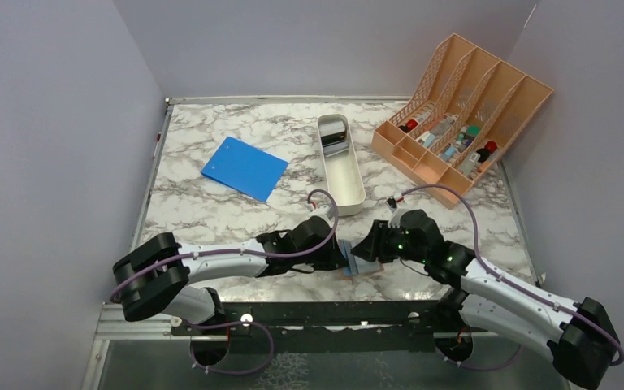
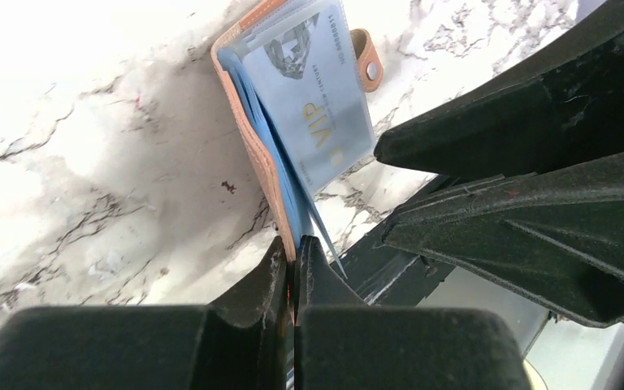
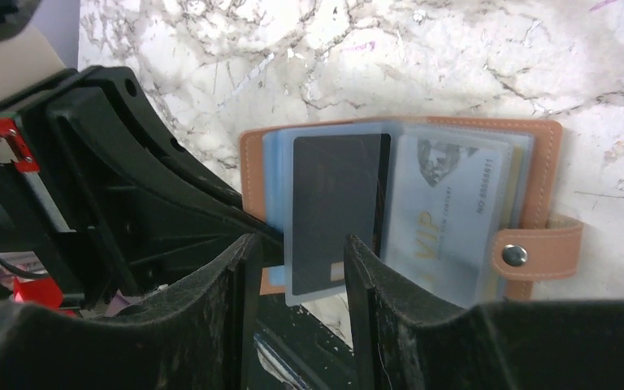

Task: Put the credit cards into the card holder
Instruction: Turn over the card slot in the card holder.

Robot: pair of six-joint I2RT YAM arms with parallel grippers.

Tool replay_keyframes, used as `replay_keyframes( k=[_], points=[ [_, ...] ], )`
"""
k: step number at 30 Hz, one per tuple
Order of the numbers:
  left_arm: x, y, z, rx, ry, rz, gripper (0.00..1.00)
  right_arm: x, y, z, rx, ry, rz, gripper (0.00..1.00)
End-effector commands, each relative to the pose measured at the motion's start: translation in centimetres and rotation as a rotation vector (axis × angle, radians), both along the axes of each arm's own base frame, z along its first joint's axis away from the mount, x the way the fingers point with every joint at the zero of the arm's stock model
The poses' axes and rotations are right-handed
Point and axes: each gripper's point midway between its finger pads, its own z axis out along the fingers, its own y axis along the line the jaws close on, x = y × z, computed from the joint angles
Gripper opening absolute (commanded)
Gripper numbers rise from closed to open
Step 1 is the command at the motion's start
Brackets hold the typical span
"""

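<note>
Clamping the card holder [image 3: 543, 162] by its cover edge with my left gripper [image 2: 294, 272] pressed together so it fans open, I hold my right gripper [image 3: 299, 244] spread just short of the black card [image 3: 337, 203], lying in a clear sleeve [image 3: 337, 294] directly ahead.

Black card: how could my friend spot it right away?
Go to the marble table, middle of its near edge, where a brown card holder lies open. In its clear sleeves, the black card sits beside a pale VIP card; it is the only dark one.
</note>
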Motion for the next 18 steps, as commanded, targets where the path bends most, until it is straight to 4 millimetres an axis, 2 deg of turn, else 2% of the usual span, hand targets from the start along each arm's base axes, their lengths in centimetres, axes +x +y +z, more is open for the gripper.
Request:
replay_keyframes(
  k=[1,4,10,15,18],
  points=[
    [0.1,1.4,0.5,0.089,0.014,0.037,0.00,-1.2,0.5,0.0,-0.007,0.029,0.069,0.47],
    [0.4,1.4,1.2,0.121,0.006,0.035,0.00,-1.1,1.1,-0.2,-0.001,0.035,0.085,0.48],
    [0.7,1.3,1.0,0.206,0.013,0.017,0.00,-0.8,2.3,0.5,0.037,0.019,0.117,0.51],
    [0.9,0.8,1.0,0.226,0.016,0.011,0.00,-0.9,2.7,-0.3,0.014,0.036,0.132,0.52],
    [0.9,0.6,0.9,0.236,0.023,-0.001,0.00,-0.5,2.2,-1.0,-0.041,0.032,0.108,0.51]
  ],
)
